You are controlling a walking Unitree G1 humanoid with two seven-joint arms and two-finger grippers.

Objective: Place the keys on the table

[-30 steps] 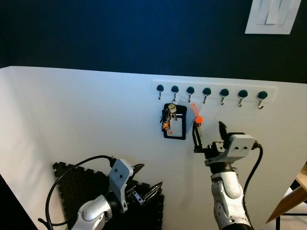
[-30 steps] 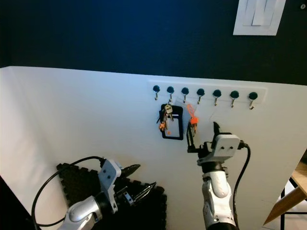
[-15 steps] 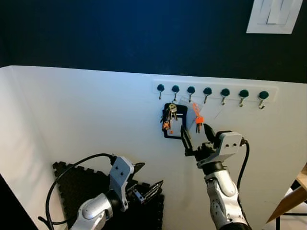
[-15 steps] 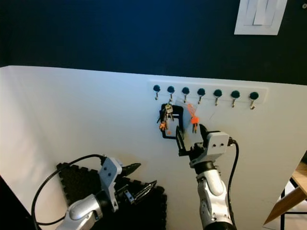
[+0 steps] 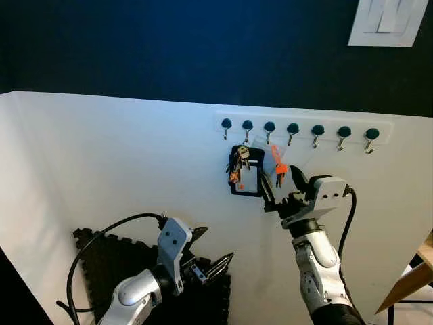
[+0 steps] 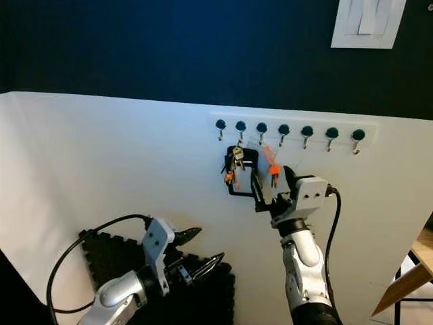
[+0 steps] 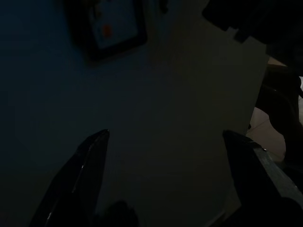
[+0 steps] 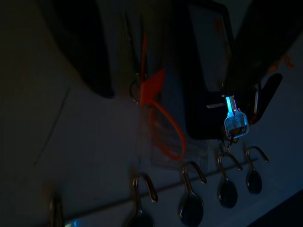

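A bunch of silver keys [image 5: 237,161] hangs on a wall hook in front of a black badge holder [image 5: 247,181]. An orange-tagged key [image 5: 278,166] hangs one hook to the right. My right gripper [image 5: 281,187] is raised to the wall just below the orange tag, open, one finger by the holder's lower corner and the other right of the tag. In the right wrist view the orange tag [image 8: 152,89] and a lit key [image 8: 235,121] lie between the dark fingers [image 8: 84,49]. My left gripper [image 5: 212,248] hangs low and open.
A white rail of several hooks [image 5: 318,130] runs along the white wall. A light switch plate [image 5: 389,22] sits high on the dark wall. A black foam mat [image 5: 108,261] leans below at left. A wooden edge [image 5: 424,261] shows at far right.
My right gripper has shifted left from below the empty hooks to the orange-tagged key, beside the black holder. The left arm has barely moved.
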